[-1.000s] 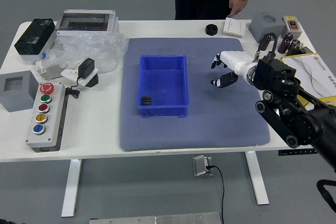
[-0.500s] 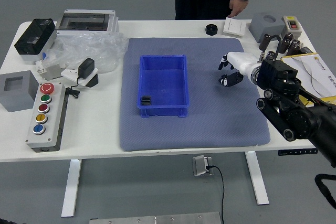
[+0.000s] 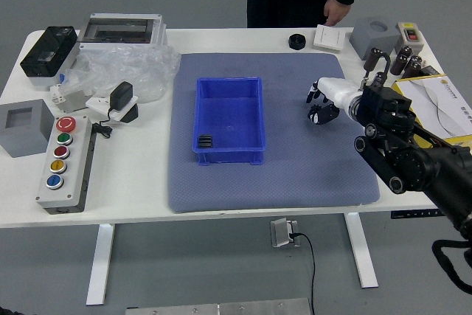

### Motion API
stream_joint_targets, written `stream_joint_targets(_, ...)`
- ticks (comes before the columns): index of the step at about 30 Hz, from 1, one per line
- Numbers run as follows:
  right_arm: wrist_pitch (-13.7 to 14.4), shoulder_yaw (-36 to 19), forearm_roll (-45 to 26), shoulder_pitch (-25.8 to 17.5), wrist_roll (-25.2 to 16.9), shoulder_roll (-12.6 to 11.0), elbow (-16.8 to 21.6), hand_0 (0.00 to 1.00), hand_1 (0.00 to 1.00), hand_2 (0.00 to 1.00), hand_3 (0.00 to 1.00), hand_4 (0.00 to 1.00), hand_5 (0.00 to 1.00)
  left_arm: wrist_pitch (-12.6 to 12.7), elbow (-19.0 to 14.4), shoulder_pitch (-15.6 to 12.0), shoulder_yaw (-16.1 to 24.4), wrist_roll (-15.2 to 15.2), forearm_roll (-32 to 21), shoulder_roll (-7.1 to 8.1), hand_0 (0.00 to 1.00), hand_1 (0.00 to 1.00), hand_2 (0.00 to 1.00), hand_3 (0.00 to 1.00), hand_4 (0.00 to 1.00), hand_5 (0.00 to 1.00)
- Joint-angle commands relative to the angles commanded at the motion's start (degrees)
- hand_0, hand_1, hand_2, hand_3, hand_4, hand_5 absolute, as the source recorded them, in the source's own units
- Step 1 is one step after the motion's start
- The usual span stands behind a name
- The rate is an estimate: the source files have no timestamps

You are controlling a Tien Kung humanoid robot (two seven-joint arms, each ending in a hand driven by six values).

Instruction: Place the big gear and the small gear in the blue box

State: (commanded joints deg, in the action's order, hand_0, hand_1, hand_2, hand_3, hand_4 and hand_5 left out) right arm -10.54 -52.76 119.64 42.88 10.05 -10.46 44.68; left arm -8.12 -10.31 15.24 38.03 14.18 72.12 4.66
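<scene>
My right hand (image 3: 318, 105), with a white back and black fingers, hovers over the right part of the grey-blue mat, to the right of the blue box (image 3: 229, 156). Whether it holds anything cannot be made out. A small black ridged piece (image 3: 205, 141) is in the box's near left corner; whether it is a gear is unclear. One round black part (image 3: 296, 41), possibly a gear, lies on the white table beyond the mat's far edge. My left arm is out of view.
Left of the mat (image 3: 295, 182) are a button panel (image 3: 68, 164), a grey block (image 3: 24, 127) and plastic wrap (image 3: 151, 71). A white block (image 3: 329, 37), grey box (image 3: 374, 36) and papers (image 3: 442, 108) are at the right. A person stands at the far side, both hands off the table.
My right hand has moved slightly right, its digits drawn closer together, and the forearm has shifted. The box and the round black part have stayed put.
</scene>
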Motion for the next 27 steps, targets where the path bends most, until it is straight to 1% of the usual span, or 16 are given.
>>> stream_joint_targets(1, 0.0, 0.0, 0.0, 0.1, 0.0, 0.1, -0.2, 0.719, 0.683, 0.766, 0.680, 0.657, 0.131, 0.0, 0.0, 0.0, 0.0, 0.0, 0.0, -0.01, 0.790, 0.760, 0.756, 0.694, 0.595, 0.309)
stream_joint_targets(12, 0.0, -0.2, 0.2, 0.5, -0.1, 1.0, -2.2, 0.721, 0.684, 0.763, 0.679, 0.648, 0.121, 0.0, 0.0, 0.1, -0.3, 0.0, -0.3, -0.08, 0.790, 0.760, 0.755, 0.693, 0.593, 0.308)
stream_joint_targets(27, -0.1, -0.2, 0.0, 0.4, -0.2, 1.6, -3.7, 0.716, 0.681, 0.746, 0.669, 0.635, 0.108, 0.0, 0.0, 0.0, -0.4, 0.0, -0.1, -0.10, 0.790, 0.762, 0.757, 0.694, 0.588, 0.305)
